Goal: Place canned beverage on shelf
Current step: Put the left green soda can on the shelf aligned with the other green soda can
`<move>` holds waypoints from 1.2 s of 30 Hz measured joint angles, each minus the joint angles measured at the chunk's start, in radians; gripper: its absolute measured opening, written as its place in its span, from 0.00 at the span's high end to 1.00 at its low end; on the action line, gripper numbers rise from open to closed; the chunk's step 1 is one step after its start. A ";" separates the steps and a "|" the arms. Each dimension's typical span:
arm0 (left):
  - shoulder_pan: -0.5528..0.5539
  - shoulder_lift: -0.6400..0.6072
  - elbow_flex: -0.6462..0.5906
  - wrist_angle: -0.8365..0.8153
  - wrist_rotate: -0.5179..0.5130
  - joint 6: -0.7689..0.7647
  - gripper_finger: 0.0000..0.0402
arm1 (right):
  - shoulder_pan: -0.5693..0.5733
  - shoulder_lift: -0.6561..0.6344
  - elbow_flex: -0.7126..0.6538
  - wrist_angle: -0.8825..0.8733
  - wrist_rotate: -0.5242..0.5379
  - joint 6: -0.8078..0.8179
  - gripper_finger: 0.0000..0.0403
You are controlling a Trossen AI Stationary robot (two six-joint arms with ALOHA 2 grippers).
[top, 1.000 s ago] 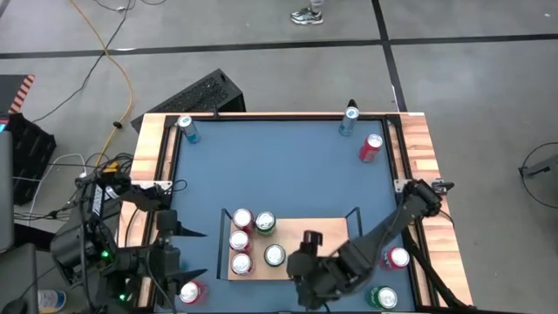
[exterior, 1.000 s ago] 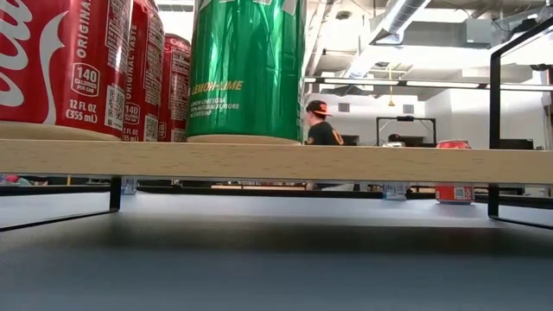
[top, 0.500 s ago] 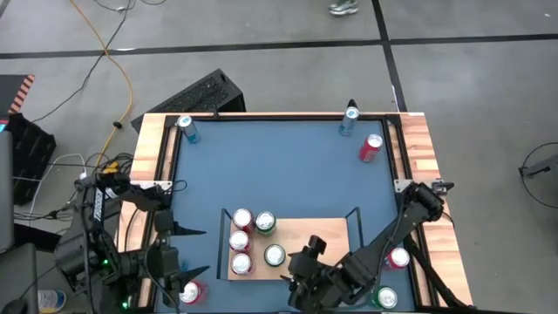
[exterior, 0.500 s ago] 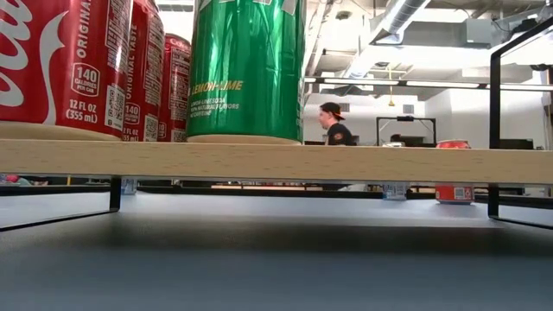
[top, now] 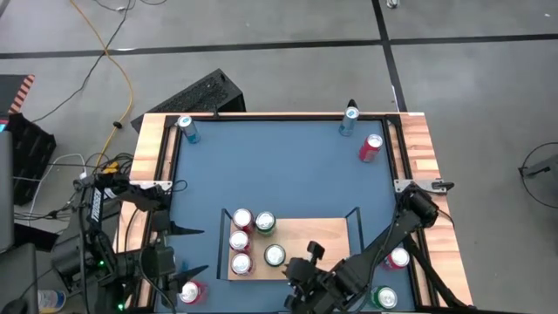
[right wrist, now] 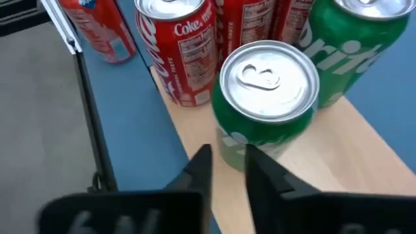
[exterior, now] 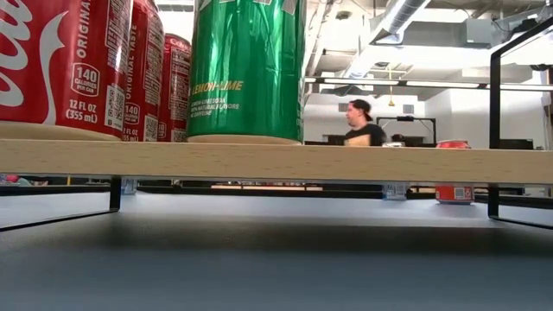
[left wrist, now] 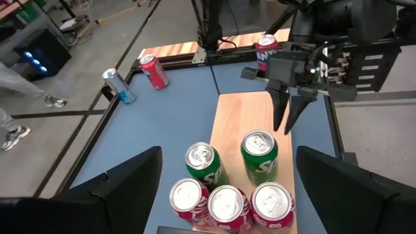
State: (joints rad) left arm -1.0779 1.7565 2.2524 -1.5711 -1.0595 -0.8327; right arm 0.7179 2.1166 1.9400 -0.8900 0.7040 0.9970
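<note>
Right gripper (right wrist: 227, 166): fingers nearly together, nothing clamped.
Green can (right wrist: 268, 104): stood on the shelf (right wrist: 351, 169) just ahead of the fingertips, apart.
Left gripper (left wrist: 221, 195): spread wide, empty.

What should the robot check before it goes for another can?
1. Right gripper holds nothing, fingers nearly together: ok.
2. Right gripper clear of the newest green can on the light-wood shelf board: ok.
3. Five cans on the shelf upright: ok.
4. Bare board left for more: ok.
5. Left gripper open, beside the shelf: ok.
6. Red can under the right arm reachable: cannot tell.
</note>
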 joint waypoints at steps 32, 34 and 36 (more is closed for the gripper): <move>-0.003 0.000 0.000 0.000 0.003 0.010 0.16 | -0.060 0.000 0.000 -0.006 -0.006 -0.094 1.00; -0.003 0.000 0.000 0.000 0.003 0.011 0.16 | -0.062 0.000 0.000 -0.001 -0.008 -0.115 1.00; -0.003 0.000 0.000 0.000 0.003 0.011 0.16 | -0.067 0.000 0.000 0.009 -0.013 -0.137 1.00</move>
State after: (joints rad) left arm -1.0813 1.7569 2.2524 -1.5711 -1.0565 -0.8219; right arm 0.6508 2.1162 1.9400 -0.8812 0.6912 0.8598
